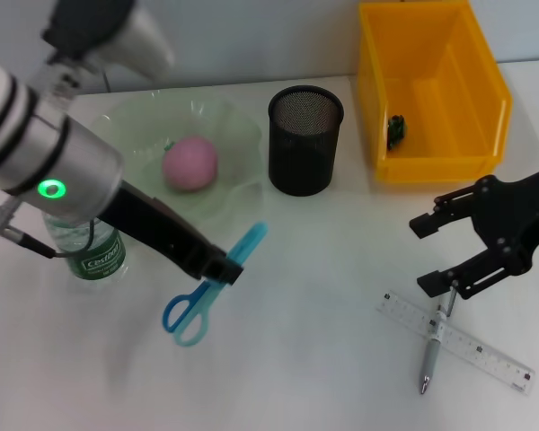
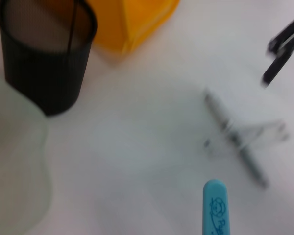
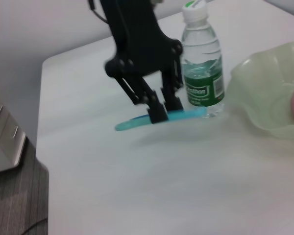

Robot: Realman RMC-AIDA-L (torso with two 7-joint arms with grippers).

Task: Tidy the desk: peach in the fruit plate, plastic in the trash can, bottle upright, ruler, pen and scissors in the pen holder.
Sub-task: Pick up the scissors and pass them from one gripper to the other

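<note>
Left gripper (image 1: 226,268) with jaws closed on the scissors (image 1: 211,289), gripping them near mid-length; the blue blade tip (image 2: 214,208) projects ahead of the jaws toward the holder (image 1: 305,139), and the handle loops trail behind and below them, well above the counter (image 1: 305,359). The right-wrist view shows the same grip, with the scissors (image 3: 159,119) held roughly level between the jaws. The bottle (image 1: 94,251) stands upright just beside and behind the left jaws, and the plate (image 1: 225,126) holding the peach (image 1: 190,163) lies beyond them, next to the holder. Right gripper (image 1: 436,254) with jaws open and holding nothing, poised high above the upper end of the pen (image 1: 434,346), which lies across the ruler (image 1: 455,341) directly beneath and ahead of these jaws. The yellow bin (image 1: 431,90) stands beyond the right jaws, with a small dark object (image 1: 395,130) inside it.
</note>
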